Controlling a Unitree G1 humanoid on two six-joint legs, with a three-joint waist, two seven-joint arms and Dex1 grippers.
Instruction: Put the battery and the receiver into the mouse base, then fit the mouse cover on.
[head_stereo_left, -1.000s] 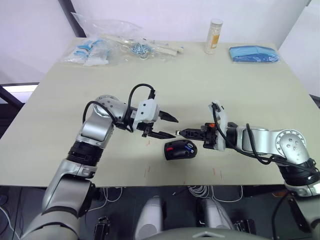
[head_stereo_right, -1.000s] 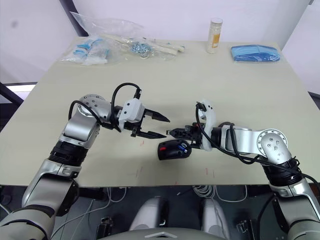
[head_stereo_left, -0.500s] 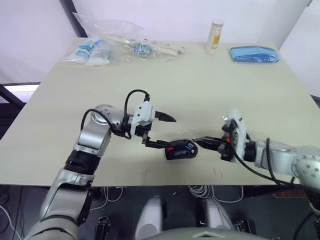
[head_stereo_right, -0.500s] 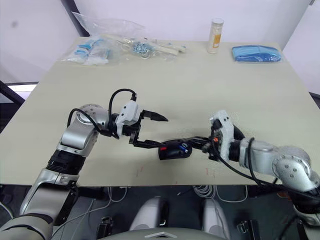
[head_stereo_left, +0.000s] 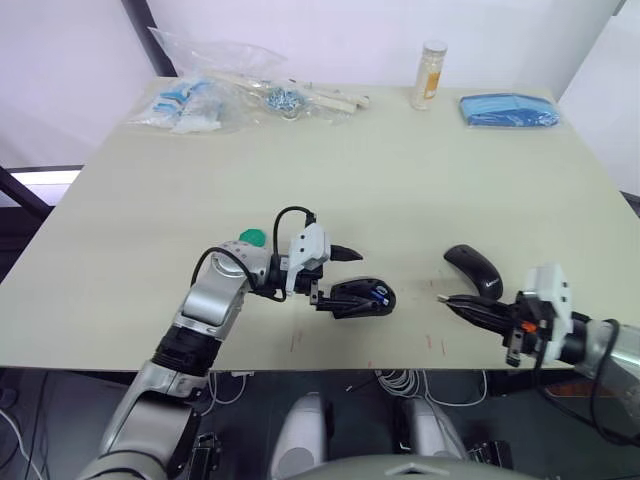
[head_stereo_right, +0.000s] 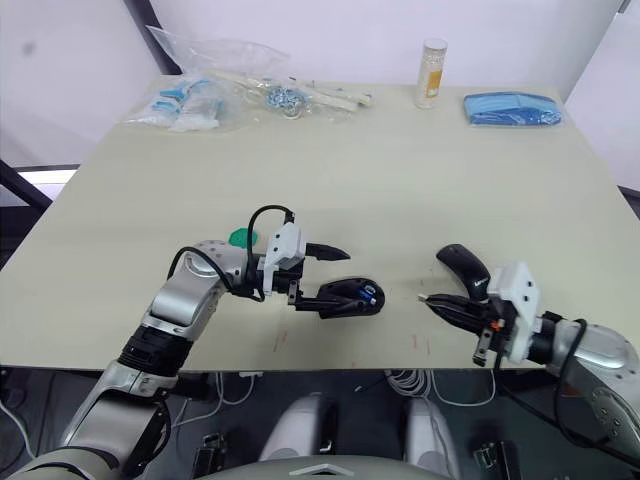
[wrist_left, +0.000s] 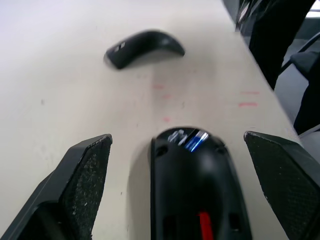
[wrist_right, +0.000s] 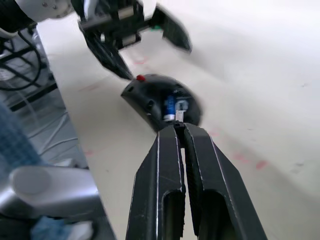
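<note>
So your battery (wrist_left: 196, 139) looks seated: blue shows inside the mouse base (head_stereo_left: 360, 297), which sits near the worktop's (head_stereo_left: 400, 170) near edge, centre. Left tool (head_stereo_left: 325, 277) is spread wide open around the base's left end; can't tell if it touches. Right tool (head_stereo_right: 440, 304) is at the near right, fingers pinched together on a small pale bit, probably the receiver. Mouse cover (head_stereo_left: 473, 269) lies loose just beyond it. Left: receiver in, cover on.
</note>
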